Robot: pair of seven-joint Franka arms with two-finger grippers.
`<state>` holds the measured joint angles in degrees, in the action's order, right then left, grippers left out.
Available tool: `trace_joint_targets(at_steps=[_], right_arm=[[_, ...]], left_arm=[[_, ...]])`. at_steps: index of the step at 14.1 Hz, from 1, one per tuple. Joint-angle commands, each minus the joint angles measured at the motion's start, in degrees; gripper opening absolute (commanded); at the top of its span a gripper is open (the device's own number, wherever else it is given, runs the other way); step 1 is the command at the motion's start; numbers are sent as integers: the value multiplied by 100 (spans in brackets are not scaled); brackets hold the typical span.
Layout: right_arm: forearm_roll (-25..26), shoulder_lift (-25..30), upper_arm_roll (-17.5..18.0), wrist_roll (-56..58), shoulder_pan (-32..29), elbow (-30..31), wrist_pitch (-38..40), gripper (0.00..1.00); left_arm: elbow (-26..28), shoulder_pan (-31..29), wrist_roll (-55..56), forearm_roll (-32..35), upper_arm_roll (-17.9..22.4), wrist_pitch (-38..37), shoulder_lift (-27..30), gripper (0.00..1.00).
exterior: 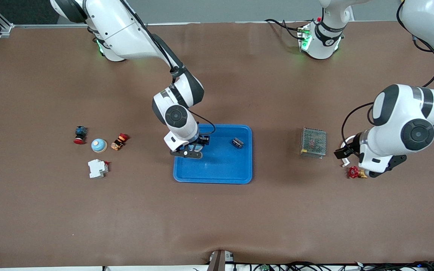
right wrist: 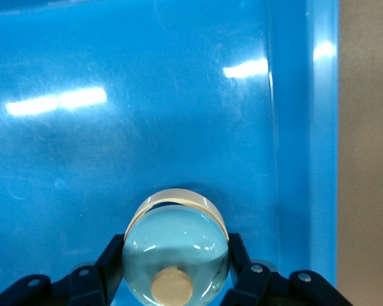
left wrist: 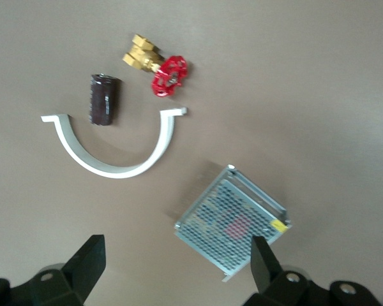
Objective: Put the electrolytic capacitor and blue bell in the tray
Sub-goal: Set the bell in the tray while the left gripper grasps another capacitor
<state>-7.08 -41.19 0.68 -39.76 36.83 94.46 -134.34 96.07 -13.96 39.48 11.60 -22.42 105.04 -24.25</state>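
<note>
Blue bell [right wrist: 175,255] is pinched between my right gripper's [exterior: 191,149] fingers over the tray [exterior: 222,171], at its right-arm end. A capacitor [exterior: 237,143] lies in the tray. My left gripper [left wrist: 179,268] hangs spread over the table beside the mesh box [exterior: 313,142].

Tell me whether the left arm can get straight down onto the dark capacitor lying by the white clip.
Probably yes. The left claw hangs open above that spot, and the capacitor lies apart from the white clip and the red-handled valve, nothing covering it.
</note>
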Motion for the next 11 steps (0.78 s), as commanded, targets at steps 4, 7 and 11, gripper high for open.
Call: trace_joint_targets(at_steps=[4,7,11], right_arm=[[-22,-29,-51,-5,105,46,-110,47],[-22,-20,-51,-14,61,37,-75,100],[-31,41,-51,82,61,11,-5,100]], left_arm=[[448,-756,-809,80,-43,736,-105,100],[447,-1011,-854,420,1,1175,-474,96],[457,-1213,-1056,563,1,1527,-817,90]])
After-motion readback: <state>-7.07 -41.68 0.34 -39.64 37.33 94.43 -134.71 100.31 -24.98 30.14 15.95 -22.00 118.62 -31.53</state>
